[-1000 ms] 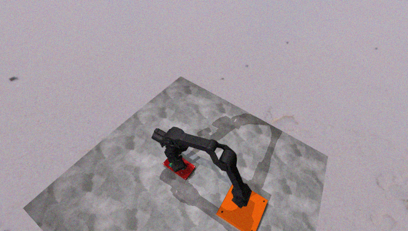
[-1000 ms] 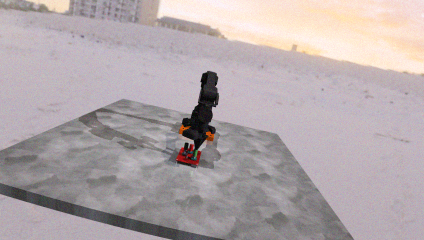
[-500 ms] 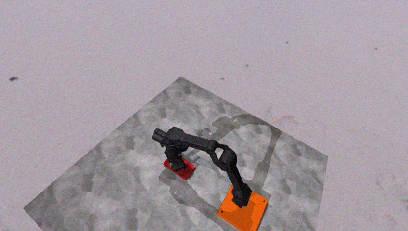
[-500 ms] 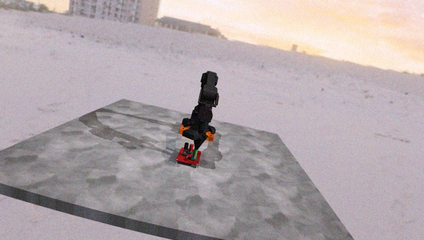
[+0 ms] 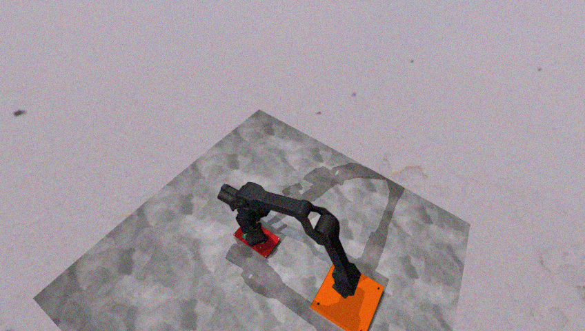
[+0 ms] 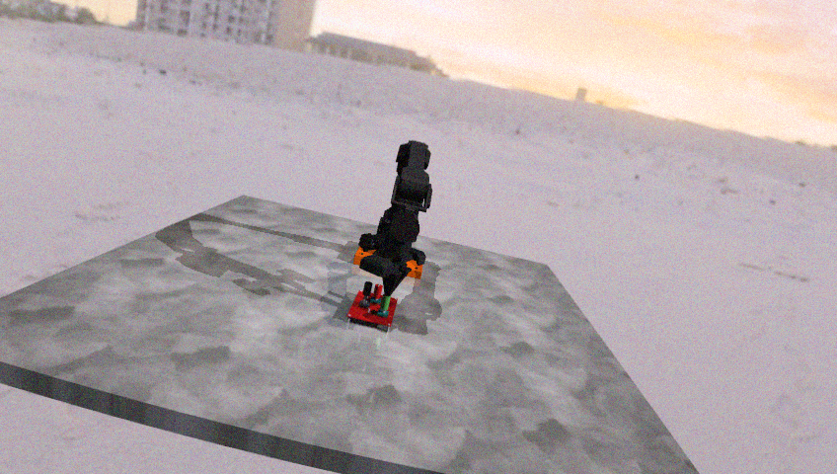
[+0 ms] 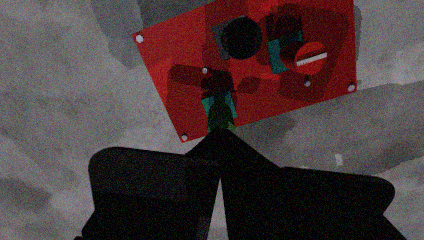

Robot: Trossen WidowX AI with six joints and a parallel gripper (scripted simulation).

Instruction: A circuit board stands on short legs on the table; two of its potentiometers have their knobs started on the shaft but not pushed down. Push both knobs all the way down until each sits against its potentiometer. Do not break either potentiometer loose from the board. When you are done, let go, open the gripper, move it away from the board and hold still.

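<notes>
Three knobs, black (image 6: pixel 366 289) (image 7: pixel 241 38), red (image 6: pixel 377 290) (image 7: pixel 311 58) and green (image 6: pixel 385 304) (image 7: pixel 220 126), upright on a red board (image 5: pixel 268 249) (image 6: pixel 359 316) (image 7: pixel 170 95), white line across the red one, under a clenched, empty claw (image 5: pixel 256 241) (image 6: pixel 388 293) (image 7: pixel 220 135).

Looks down at a red circuit board (image 7: pixel 165 55) over a mottled grey tabletop (image 7: pixel 45 100), shows a round black knob (image 7: pixel 241 38), a red knob (image 7: pixel 306 50) with a white line, and closed gripper (image 7: pixel 220 135) tips overlapping a dark green knob (image 7: pixel 220 118), contact unclear.

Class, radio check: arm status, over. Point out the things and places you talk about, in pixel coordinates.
Black gripper (image 6: pixel 388 292) (image 7: pixel 220 135) shut, tip at green cylindrical knob (image 6: pixel 385 304) (image 7: pixel 227 126). Red rectangular board (image 5: pixel 268 249) (image 6: pixel 365 316) (image 7: pixel 175 102) upright on legs. No obstruction visible.
</notes>
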